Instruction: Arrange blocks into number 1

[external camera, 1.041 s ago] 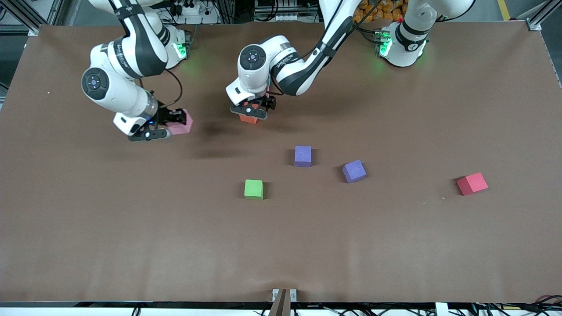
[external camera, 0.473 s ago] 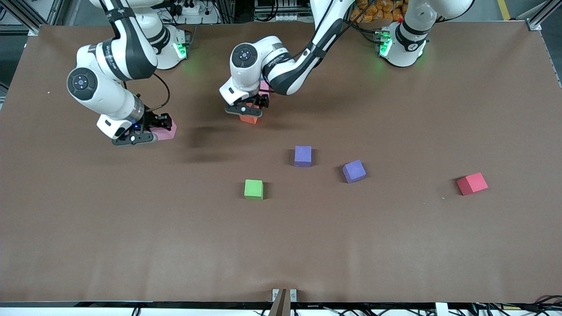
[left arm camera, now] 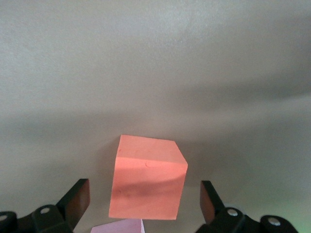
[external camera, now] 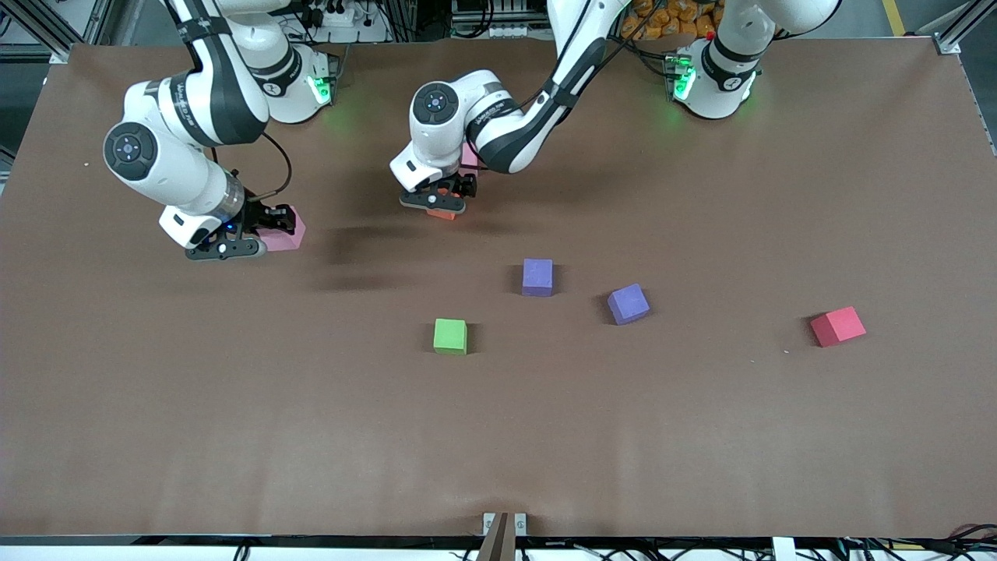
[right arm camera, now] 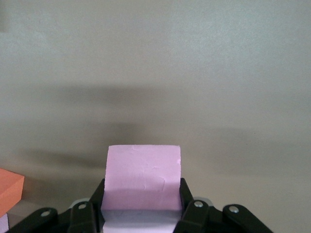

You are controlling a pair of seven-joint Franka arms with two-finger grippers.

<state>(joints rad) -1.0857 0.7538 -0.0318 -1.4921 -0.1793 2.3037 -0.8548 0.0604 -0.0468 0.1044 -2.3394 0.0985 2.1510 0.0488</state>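
My right gripper [external camera: 251, 235] is shut on a pink block [external camera: 287, 232], high over the table toward the right arm's end; in the right wrist view both pads press the pink block [right arm camera: 143, 177]. My left gripper [external camera: 436, 199] hangs open over an orange block [external camera: 445, 213] lying on the table, and in its wrist view the fingers [left arm camera: 77, 198] stand apart from the orange block [left arm camera: 148, 177]. A second pink block [external camera: 470, 157] peeks out beside the orange one, farther from the front camera. Two purple blocks [external camera: 537, 276] [external camera: 628, 304], a green one [external camera: 450, 336] and a red one [external camera: 837, 326] lie loose.
The brown table [external camera: 234, 428] is bare nearer the front camera. Both arm bases stand along the edge farthest from the camera. The red block lies alone toward the left arm's end.
My right arm has carried the pink block toward the right arm's end of the table. My left gripper has shifted slightly above the orange block, which stayed put.
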